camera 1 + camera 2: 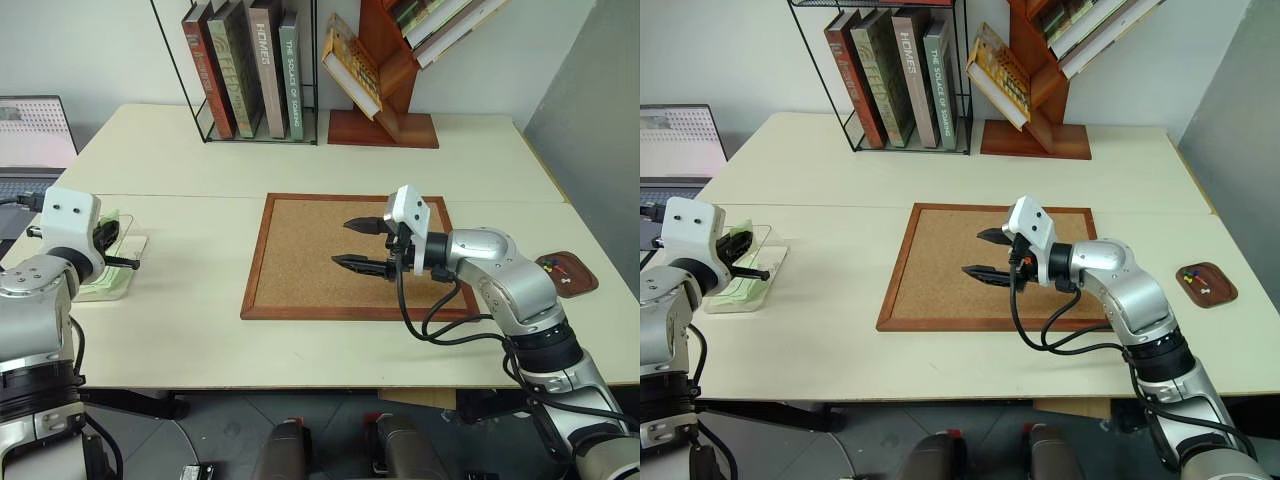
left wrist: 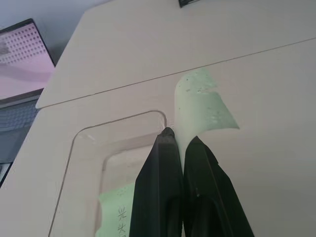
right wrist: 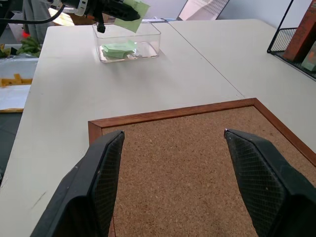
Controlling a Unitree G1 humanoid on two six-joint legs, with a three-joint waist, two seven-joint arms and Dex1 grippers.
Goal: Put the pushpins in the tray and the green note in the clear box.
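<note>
My left gripper (image 2: 180, 138) is shut on the green note (image 2: 200, 106), a pale mint slip that sticks up past the fingertips. It hovers above the clear box (image 3: 127, 42) at the table's left side. A second green slip (image 3: 118, 48) lies inside that box. My right gripper (image 1: 342, 243) stands open over the corkboard (image 1: 300, 260), pointing left, with nothing between its fingers. At the far right, the small brown tray (image 1: 578, 285) holds a few pushpins (image 1: 552, 266) with coloured heads.
A wire rack of books (image 1: 250, 70) and a red-brown wooden shelf (image 1: 385, 90) stand at the back of the table. A laptop (image 1: 30, 140) sits at the far left. Bare tabletop lies between the corkboard and the clear box.
</note>
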